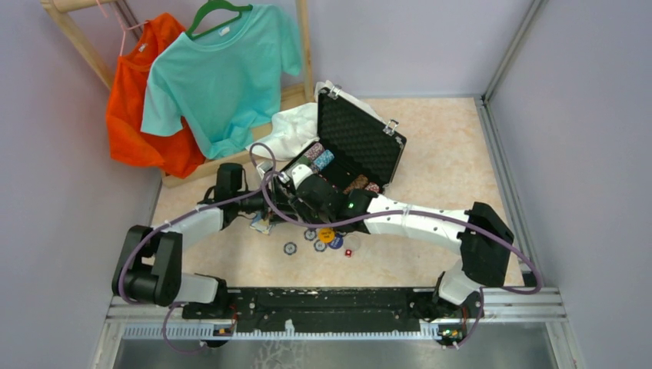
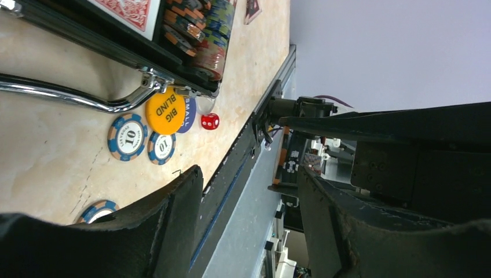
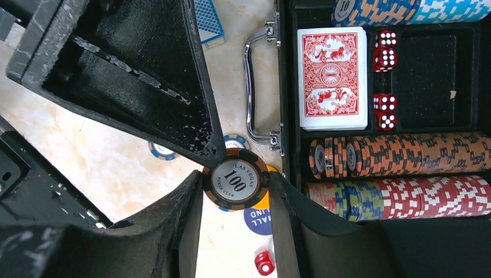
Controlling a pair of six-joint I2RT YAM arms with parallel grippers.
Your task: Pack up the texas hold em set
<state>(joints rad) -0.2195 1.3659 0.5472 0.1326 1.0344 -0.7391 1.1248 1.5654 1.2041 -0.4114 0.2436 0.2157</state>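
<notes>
**Packing the poker set: one chip pinched, more loose on the bench**

Our right tool (image 3: pixel 235 182) is clamped on a brown "100" chip (image 3: pixel 235 175), pads on opposite points of its rim, held above the bench (image 1: pixel 446 169) just outside the front wall of the open black case (image 3: pixel 288 87). We judge the chip light, stiff and smooth. An edge pinch like this can let it pivot or squirt out, so we would keep the pads across its full width.

Our left tool (image 2: pixel 248 174) has its fingers apart with nothing between them.

Inside the case lie the red card deck (image 3: pixel 333 78), four red dice (image 3: pixel 383 58) and full rows of chips (image 3: pixel 399 153). The chip looks bound for one of those rows, though we cannot tell where a gap remains.

Loose on the bench near the case are the yellow Big Blind button (image 2: pixel 165 110), a navy Small Blind button (image 3: pixel 259 220), blue "10" chips (image 2: pixel 128 136), one red die (image 2: pixel 209 121) and the blue card deck (image 3: pixel 207 20).

The chrome handle (image 3: pixel 249 87) and the case wall sit between the held chip and the trays, and both arms crowd that front edge. A white cloth (image 1: pixel 296 127) lies behind the case, and a teal T-shirt (image 1: pixel 223 77) hangs further back.
</notes>
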